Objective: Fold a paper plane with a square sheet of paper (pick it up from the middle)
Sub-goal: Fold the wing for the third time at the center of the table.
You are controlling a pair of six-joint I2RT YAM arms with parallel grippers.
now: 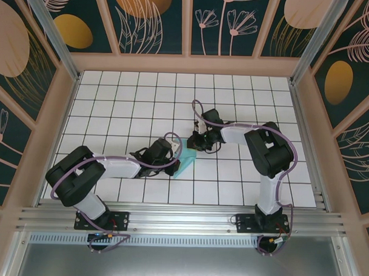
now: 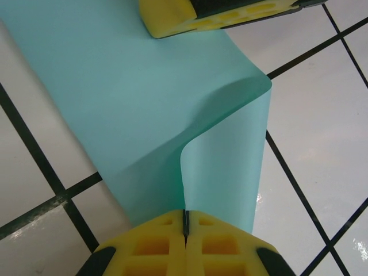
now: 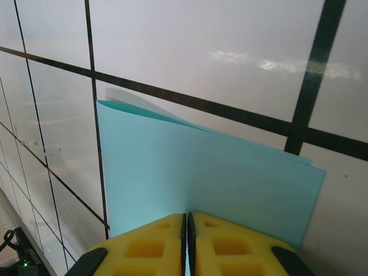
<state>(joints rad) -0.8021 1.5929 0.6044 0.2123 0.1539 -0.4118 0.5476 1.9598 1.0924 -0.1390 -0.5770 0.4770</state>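
The square sheet of paper (image 1: 187, 165) is light turquoise and lying on the tiled floor between the two arms, near the middle. My left gripper (image 1: 175, 154) is shut on its lower edge; in the left wrist view the sheet (image 2: 144, 98) curls over on itself just ahead of the gripper (image 2: 185, 221). My right gripper (image 1: 196, 144) is shut on the opposite side. Its yellow finger (image 2: 172, 14) presses the far end. In the right wrist view the paper (image 3: 201, 172) lies doubled in two layers above that gripper (image 3: 187, 227). It has no paper plane shape.
White floor tiles (image 1: 143, 100) with dark grout spread all round the paper. Pink-framed patterned walls (image 1: 45, 127) close in the left, right and back. An aluminium rail (image 1: 181, 219) with the arm bases runs along the near edge.
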